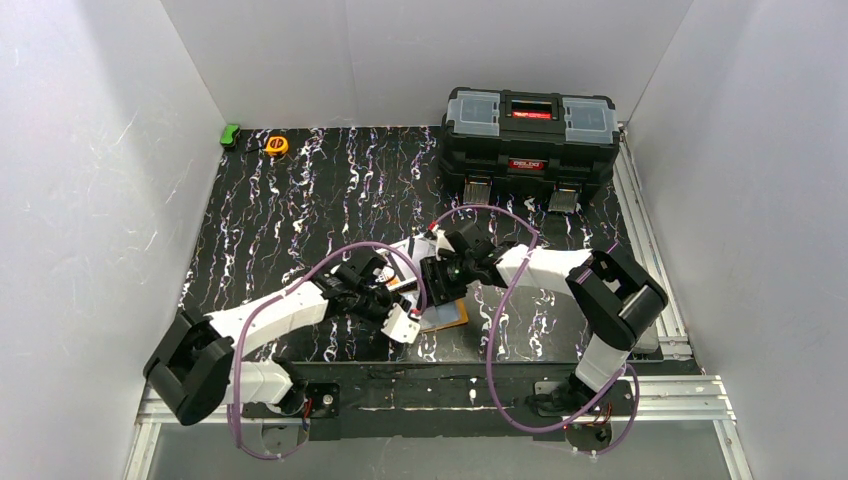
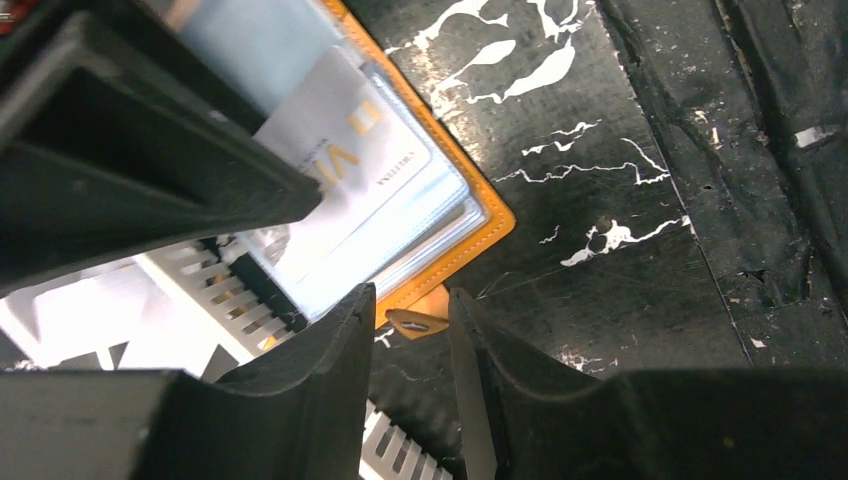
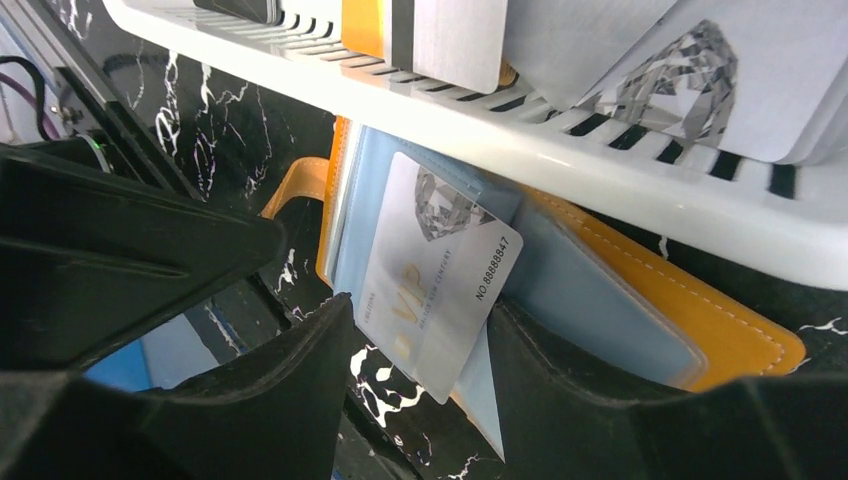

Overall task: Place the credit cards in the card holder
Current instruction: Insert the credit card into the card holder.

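The orange card holder [image 2: 470, 235] lies open on the black marbled mat, also in the top view [image 1: 450, 316] and the right wrist view [image 3: 720, 320]. A whitish VIP card [image 3: 430, 280] lies on its grey-blue clear pockets, its far end towards a pocket. My right gripper [image 3: 420, 330] grips this card by its long edges at the near end. My left gripper [image 2: 410, 325] is narrowly open, its tips either side of the holder's snap tab [image 2: 415, 323]. More cards [image 3: 690, 60], whitish and one orange [image 3: 365, 25], lie in the white slotted basket [image 3: 520, 140].
The basket stands just beyond the card holder, touching its edge, and also shows in the left wrist view [image 2: 200, 300]. A black toolbox [image 1: 528, 140] stands at the back right. A yellow tape measure [image 1: 277, 145] and a green object [image 1: 230, 135] lie at the back left.
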`<state>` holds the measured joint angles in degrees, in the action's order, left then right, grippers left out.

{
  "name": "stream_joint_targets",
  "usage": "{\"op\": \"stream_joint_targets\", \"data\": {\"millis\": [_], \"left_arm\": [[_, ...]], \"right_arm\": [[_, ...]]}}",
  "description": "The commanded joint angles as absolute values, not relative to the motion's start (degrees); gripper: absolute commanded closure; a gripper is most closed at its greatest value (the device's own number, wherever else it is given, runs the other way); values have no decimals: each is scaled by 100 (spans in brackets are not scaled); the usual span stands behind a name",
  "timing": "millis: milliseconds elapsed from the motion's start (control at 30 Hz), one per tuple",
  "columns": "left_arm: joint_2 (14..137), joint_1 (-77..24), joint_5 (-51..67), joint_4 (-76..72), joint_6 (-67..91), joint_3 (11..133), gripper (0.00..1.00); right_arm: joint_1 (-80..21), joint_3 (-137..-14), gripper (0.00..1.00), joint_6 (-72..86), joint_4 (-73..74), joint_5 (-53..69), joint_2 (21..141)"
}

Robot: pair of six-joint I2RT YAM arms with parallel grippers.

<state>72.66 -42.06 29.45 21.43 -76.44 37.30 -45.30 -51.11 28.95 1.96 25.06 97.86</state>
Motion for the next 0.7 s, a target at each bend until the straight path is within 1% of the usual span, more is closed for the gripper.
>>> {"op": "stream_joint_targets", "data": {"millis": [0, 167, 267, 433, 667], "left_arm": [[6837, -4115, 2873, 2176, -7183, 3624, 68], [6905, -3880, 2597, 1520, -6551, 3223, 68], [7026, -3772, 2490, 1173, -6625, 2945, 68], [7362, -3604, 2601, 1211, -6796, 3071, 68], [7599, -3595, 3012, 1084, -6793, 3232, 72]], "right_arm": [[-4702, -5384, 41, 2678, 549, 2247, 9745], [-4834, -5415, 41, 2610, 635, 2014, 9673], [-4904, -5472, 41, 2526, 727, 1909, 9665], [-5020, -5598, 41, 2407, 865, 1748, 9703], [-5168, -5869, 40, 2334, 1007, 1709, 9846]]}}
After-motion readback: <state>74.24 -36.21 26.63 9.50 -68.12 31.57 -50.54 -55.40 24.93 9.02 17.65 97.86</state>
